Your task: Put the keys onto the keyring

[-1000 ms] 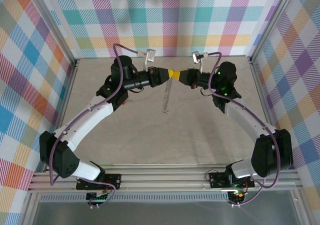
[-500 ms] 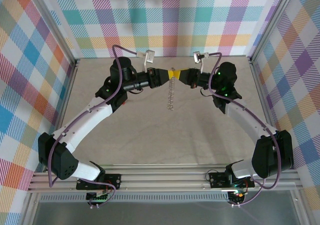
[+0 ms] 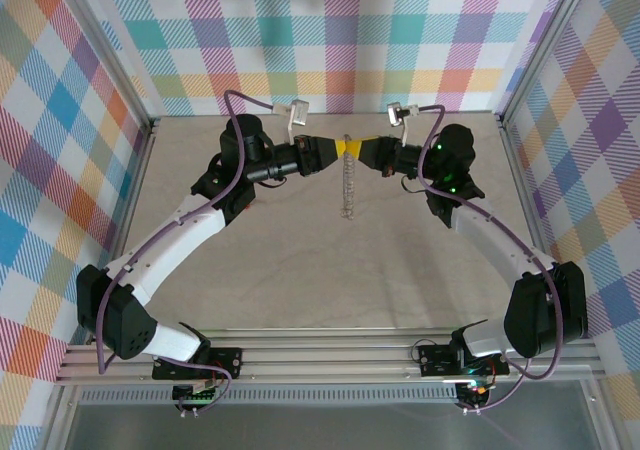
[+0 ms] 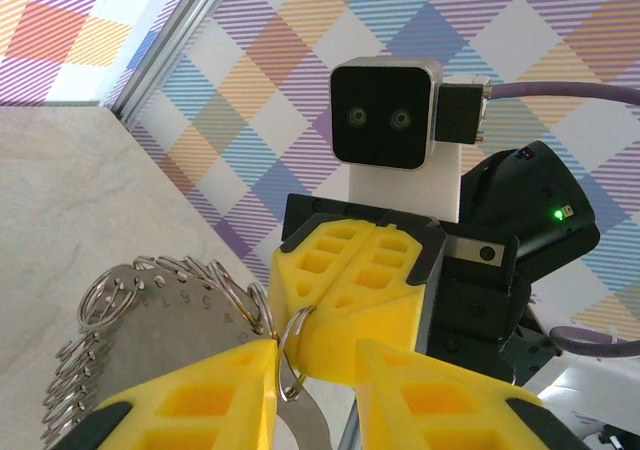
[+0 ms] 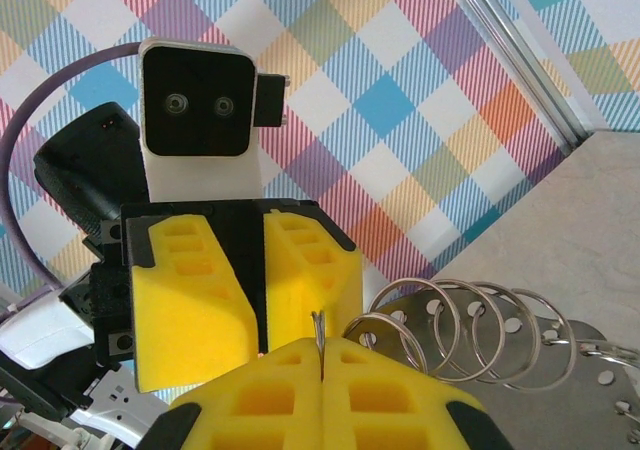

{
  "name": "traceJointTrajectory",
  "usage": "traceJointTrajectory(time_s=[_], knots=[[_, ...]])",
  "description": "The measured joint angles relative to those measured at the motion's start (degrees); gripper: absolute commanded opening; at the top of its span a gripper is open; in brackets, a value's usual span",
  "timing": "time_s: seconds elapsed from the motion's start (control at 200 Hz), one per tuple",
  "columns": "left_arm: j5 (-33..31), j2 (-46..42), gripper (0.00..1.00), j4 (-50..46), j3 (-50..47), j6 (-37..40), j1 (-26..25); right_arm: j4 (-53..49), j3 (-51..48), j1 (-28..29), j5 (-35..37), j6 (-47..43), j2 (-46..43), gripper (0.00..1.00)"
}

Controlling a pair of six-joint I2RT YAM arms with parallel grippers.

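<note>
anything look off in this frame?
Nothing spilled or damaged. One oddity: the keyring is a flat metal plate with split rings along its edge, pinched at one end by the shut right gripper, nose to nose with the left gripper; its rest hangs loose. Whether the left grips, I cannot tell.

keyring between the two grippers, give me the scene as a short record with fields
object: flat holed metal plate with silver split rings along its edge
position: top end where the grippers meet, the rest hanging down over the beige table
left gripper: yellow jaws a little apart, one ring in the gap, grip unclear
right gripper: yellow jaws shut on a thin metal edge of the keyring
</note>
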Motion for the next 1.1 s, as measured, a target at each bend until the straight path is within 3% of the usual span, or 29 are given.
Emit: traceJointTrajectory(time_s=[0.165, 0.555, 0.66, 0.765, 0.845, 0.925, 1.1], knots=[[0.2, 0.5, 0.24, 0.5, 0.0, 0.0, 0.0, 0.0, 0.0, 0.0, 0.0, 0.0, 0.0, 0.0], [0.6, 1.7, 0.0, 1.7, 0.0, 0.1, 0.0, -0.2, -0.2, -0.5, -0.2, -0.2, 0.0, 0.0], [0.4, 1.7, 0.0, 1.5, 0.0, 0.5, 0.0, -0.3, -0.2, -0.5, -0.2, -0.2, 0.0, 0.0], [-0.4, 1.7, 0.0, 0.6, 0.0, 1.9, -0.3, -1.5, -0.2, -1.0, 0.2, -0.3, 0.0, 0.29], [-1.9, 1.7, 0.0, -0.7, 0.2, 3.7, -0.5, -4.0, -0.2, -2.1, 0.9, -0.4, -0.3, 0.42], [-3.7, 1.7, 0.0, -3.9, 0.5, 5.9, -0.6, -7.7, -0.3, -4.0, 2.6, -1.2, -2.6, 0.48], [-6.1, 2.1, 0.0, -9.2, 3.3, 10.8, -0.6, -11.2, -0.3, -7.5, 5.4, -1.9, -9.6, 0.49]])
